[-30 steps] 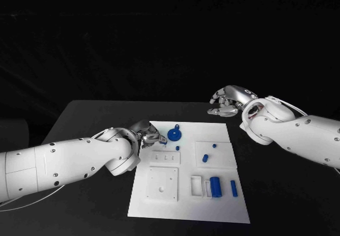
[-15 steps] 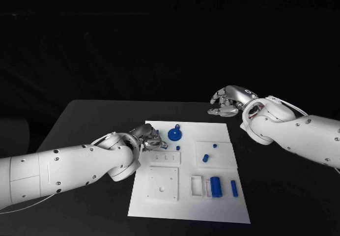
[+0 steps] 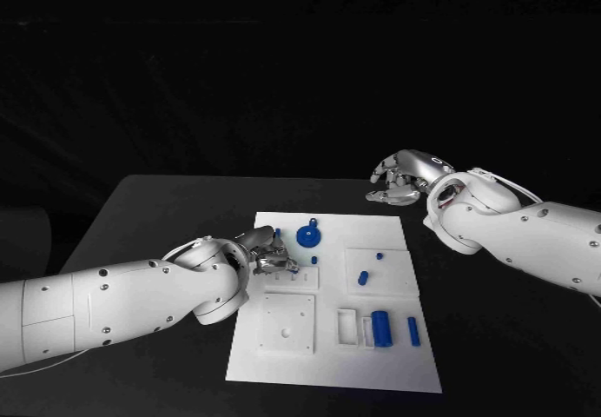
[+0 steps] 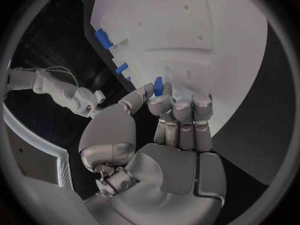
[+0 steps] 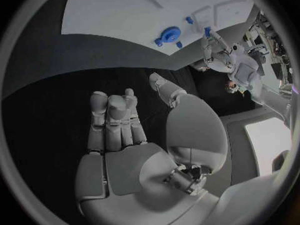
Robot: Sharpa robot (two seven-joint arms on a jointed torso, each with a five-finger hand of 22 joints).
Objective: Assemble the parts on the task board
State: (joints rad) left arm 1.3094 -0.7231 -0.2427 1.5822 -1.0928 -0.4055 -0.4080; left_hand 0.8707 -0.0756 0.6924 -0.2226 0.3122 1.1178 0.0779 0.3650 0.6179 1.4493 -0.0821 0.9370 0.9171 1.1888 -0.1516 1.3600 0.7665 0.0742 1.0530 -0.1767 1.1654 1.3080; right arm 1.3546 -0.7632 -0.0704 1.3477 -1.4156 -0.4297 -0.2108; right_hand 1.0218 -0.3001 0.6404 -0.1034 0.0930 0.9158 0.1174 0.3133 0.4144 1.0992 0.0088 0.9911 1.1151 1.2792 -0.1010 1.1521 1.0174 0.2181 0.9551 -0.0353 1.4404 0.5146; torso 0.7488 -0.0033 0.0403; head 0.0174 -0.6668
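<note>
The left hand point(image 3: 266, 253) is over the far-left part of the board point(image 3: 388, 358), its fingers curled together and its thumb and a fingertip point(image 4: 152, 90) pinching a small blue peg point(image 4: 158, 86); in the head view the peg point(image 3: 277, 256) stands out just beyond the fingers. Directly under those fingertips lies a small white block with a row of holes point(image 3: 291, 279), and on their far side sits the blue disc point(image 3: 309, 236) with a small blue stub point(image 3: 313, 261) beside it. Further from the fingers, toward the board's right side, lie a short blue pin point(image 3: 363, 279), a thick blue cylinder point(image 3: 380, 329) and a thin blue rod point(image 3: 413, 332). The right hand point(image 3: 403, 180) hovers over the black table point(image 3: 163, 208) off the board's far-right corner, fingers point(image 5: 112, 116) curled in side by side, holding nothing, well apart from every part.
</note>
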